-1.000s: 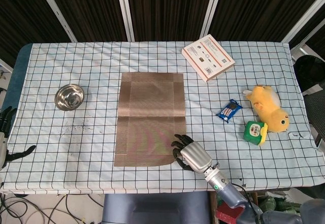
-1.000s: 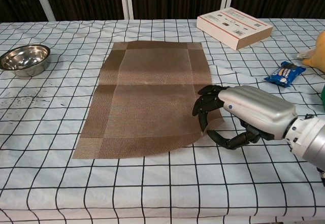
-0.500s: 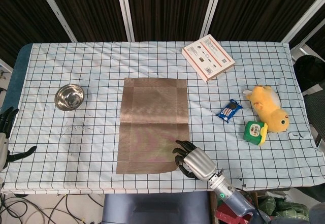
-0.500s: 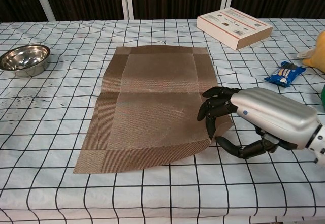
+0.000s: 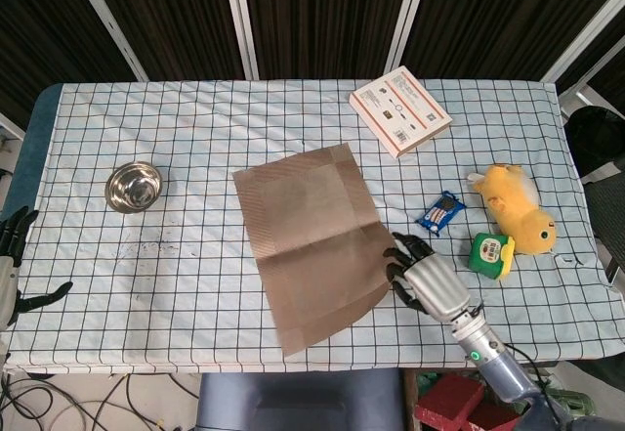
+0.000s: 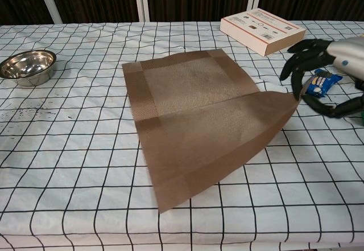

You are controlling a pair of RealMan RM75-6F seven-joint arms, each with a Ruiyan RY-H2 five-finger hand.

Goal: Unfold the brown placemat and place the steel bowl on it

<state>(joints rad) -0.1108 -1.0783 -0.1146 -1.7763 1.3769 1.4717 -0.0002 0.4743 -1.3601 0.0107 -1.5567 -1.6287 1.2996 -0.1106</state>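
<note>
The brown placemat (image 5: 308,240) lies opened out and skewed on the checked cloth, with a crease across its middle. In the chest view the brown placemat (image 6: 199,120) has its right corner raised off the table. My right hand (image 5: 430,284) pinches that corner; the chest view shows the right hand (image 6: 327,71) at the right edge, lifted above the cloth. The steel bowl (image 5: 134,186) stands upright at the far left, well clear of the mat, and also shows as the steel bowl (image 6: 27,66). My left hand (image 5: 10,250) rests at the table's left edge, fingers apart and holding nothing.
A white box (image 5: 399,109) lies at the back right. A blue snack packet (image 5: 440,211), a yellow plush toy (image 5: 516,211) and a green pack (image 5: 490,253) lie right of the mat. The blue snack packet (image 6: 319,81) sits just behind my right hand.
My right hand has risen and moved right and away from me, taking the mat's corner with it. The mat's near end has swung right, so the mat now lies at an angle.
</note>
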